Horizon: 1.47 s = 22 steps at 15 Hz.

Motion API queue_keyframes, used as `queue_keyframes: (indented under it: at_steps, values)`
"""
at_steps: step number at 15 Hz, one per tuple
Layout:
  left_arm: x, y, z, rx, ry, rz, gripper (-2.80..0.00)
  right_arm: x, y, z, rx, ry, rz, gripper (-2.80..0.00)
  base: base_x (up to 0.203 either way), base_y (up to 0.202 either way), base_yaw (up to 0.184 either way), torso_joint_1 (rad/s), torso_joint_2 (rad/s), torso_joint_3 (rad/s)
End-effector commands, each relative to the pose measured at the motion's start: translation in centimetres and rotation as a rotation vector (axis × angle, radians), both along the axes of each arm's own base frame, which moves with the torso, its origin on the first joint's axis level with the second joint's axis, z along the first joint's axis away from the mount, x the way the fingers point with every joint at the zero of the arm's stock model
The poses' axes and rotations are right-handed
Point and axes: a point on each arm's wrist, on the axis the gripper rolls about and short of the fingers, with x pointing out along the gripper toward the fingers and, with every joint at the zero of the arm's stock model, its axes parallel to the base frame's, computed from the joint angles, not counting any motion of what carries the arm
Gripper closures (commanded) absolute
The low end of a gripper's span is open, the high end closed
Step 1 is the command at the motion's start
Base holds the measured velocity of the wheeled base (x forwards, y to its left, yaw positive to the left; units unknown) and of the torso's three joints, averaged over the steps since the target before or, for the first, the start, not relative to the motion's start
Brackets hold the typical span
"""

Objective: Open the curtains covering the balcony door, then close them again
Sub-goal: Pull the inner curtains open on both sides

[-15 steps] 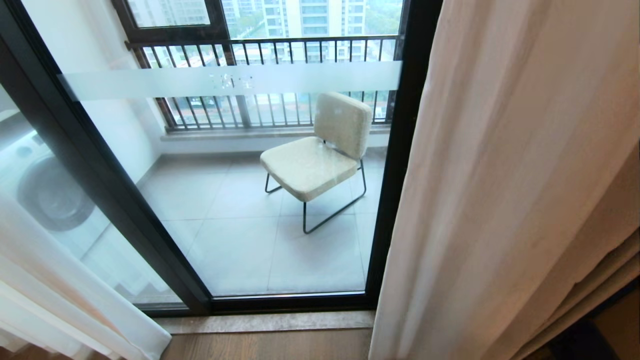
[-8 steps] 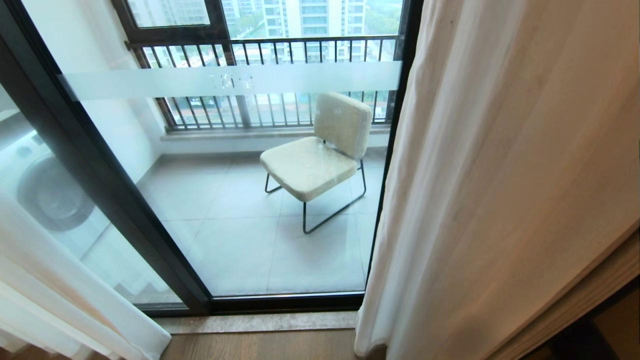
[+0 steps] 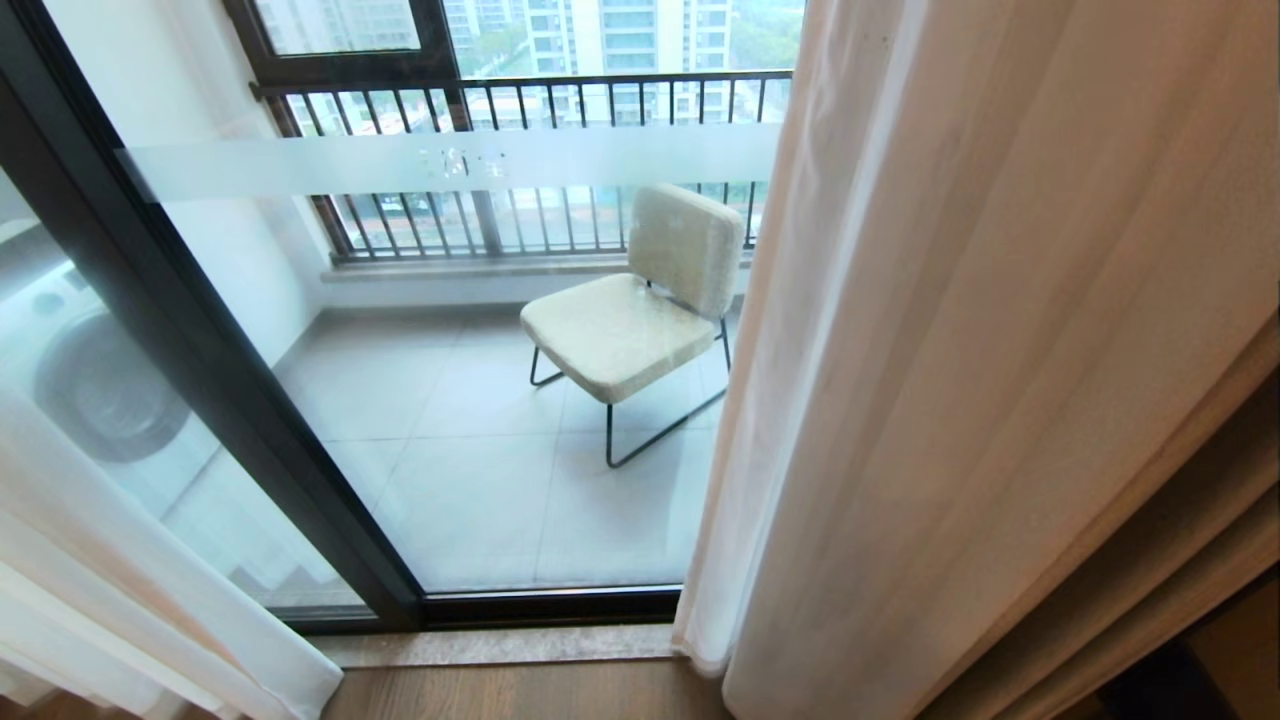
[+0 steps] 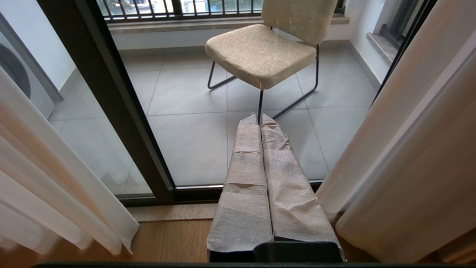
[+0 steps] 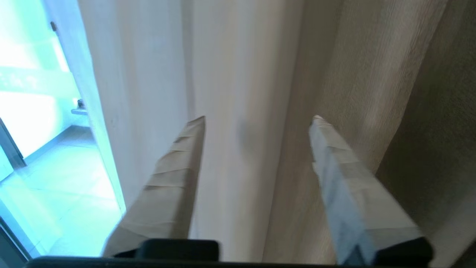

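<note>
The right-hand curtains (image 3: 1000, 350) hide the door frame's right upright and the back edge of the chair (image 3: 640, 310) on the balcony. The small characters on the balcony door's frosted band (image 3: 460, 160) are too faint to read. The washing machine (image 3: 90, 380) shows only dimly through the door's glass and is cut off at the edge. Neither arm appears from the head view.

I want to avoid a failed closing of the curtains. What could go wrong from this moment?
1. The right pincer is open with no fabric between its fingers, so the curtains may slip away ungrasped.
2. Much of the balcony door is uncovered, so closing may stop short.
3. The hem hangs free and could snag.
</note>
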Motion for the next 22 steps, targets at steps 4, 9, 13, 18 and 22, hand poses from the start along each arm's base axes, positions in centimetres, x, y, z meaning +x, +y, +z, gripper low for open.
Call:
queue_keyframes:
  at_steps: [4,9,13,18,22]
  values:
    - [0.0,0.0,0.0,0.000,-0.001,0.000,0.00,-2.9,1.8,-1.2,-0.013,-0.021,0.008,-2.80,0.000,0.000,0.000,0.000,0.00,0.000]
    - [0.0,0.0,0.0,0.000,-0.001,0.000,0.00,-5.8,4.3,-3.9,-0.015,-0.028,0.107,-2.80,0.000,0.000,0.000,0.000,0.00,0.000]
    - [0.0,0.0,0.0,0.000,-0.001,0.000,0.00,-6.8,5.3,-4.8,-0.021,-0.039,0.185,0.00,0.000,0.000,0.000,0.000,0.00,0.000]
    - [0.0,0.0,0.0,0.000,-0.001,0.000,0.00,-7.1,6.1,-5.0,-0.014,-0.048,0.296,0.00,0.000,0.000,0.000,0.000,0.00,0.000]
    - [0.0,0.0,0.0,0.000,-0.001,-0.001,0.00,-6.2,6.8,-4.8,-0.010,-0.050,0.396,0.00,0.000,0.000,0.000,0.000,0.00,0.000]
